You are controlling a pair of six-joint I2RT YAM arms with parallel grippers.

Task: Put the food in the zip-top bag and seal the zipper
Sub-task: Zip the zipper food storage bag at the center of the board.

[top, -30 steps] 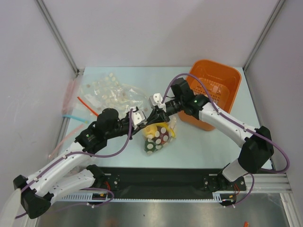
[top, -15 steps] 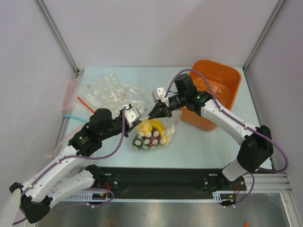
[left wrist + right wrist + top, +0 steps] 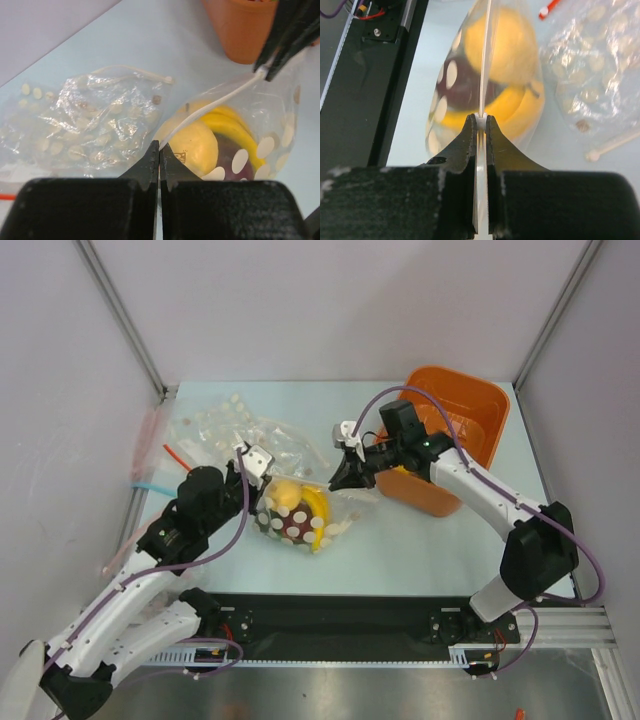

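The dotted zip-top bag (image 3: 300,515) hangs between my two grippers above the table, with food inside: a lemon (image 3: 283,493), a banana (image 3: 316,508) and a dark red apple (image 3: 293,527). My left gripper (image 3: 262,476) is shut on the left end of the zipper (image 3: 210,107). My right gripper (image 3: 343,482) is shut on the zipper, short of its right end. The strip runs taut between them. In the left wrist view the lemon (image 3: 192,142) and banana (image 3: 235,127) show through the plastic. In the right wrist view the lemon (image 3: 507,45) and apple (image 3: 465,75) show.
The orange basket (image 3: 450,435) stands at the back right, just behind my right arm. A second crumpled dotted bag (image 3: 230,435) lies at the back left. Plain bags with red and blue strips (image 3: 150,480) lie along the left edge.
My left gripper has carried the bag leftward and away from the front edge. The bag has turned, and the zipper is now pulled straighter between the two grippers.
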